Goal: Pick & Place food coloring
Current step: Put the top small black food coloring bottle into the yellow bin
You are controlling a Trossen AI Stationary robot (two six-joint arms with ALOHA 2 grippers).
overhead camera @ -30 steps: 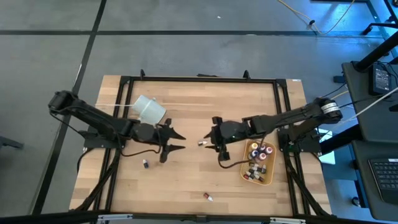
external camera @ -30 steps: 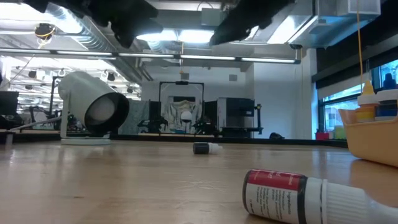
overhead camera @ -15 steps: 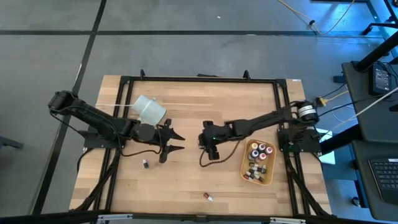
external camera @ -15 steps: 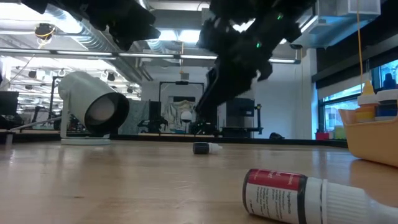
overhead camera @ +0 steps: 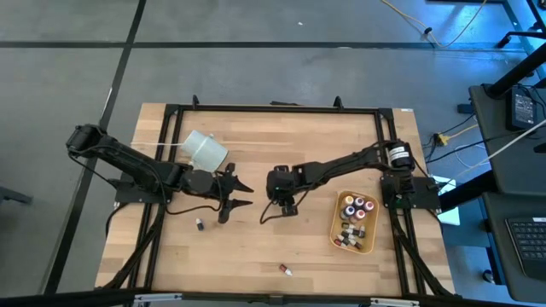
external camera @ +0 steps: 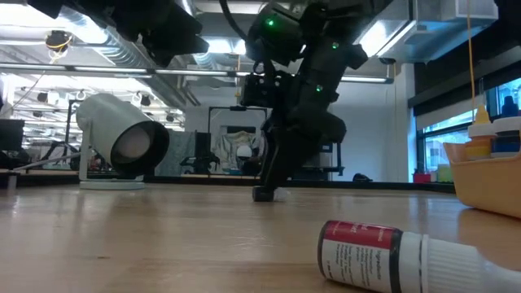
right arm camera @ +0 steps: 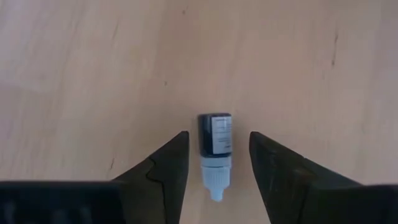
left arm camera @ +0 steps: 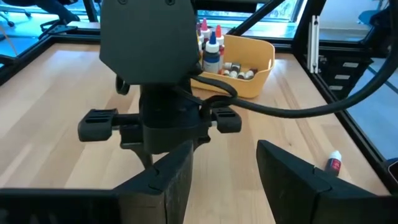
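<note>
The right gripper (overhead camera: pixel 275 194) has come down near the table's middle over a dark bottle (right arm camera: pixel 214 140) lying on the wood, its fingers (right arm camera: pixel 163 163) now flanking the bottle with small gaps either side

Overhead and table-level views share the table (overhead camera: pixel 256 153); each wrist view looks closely past its claw.

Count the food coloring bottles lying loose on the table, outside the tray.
3. A dark bottle lies between the right gripper's open fingers; another sits below the left gripper; a red one lies near the front edge. Others may be hidden.
</note>
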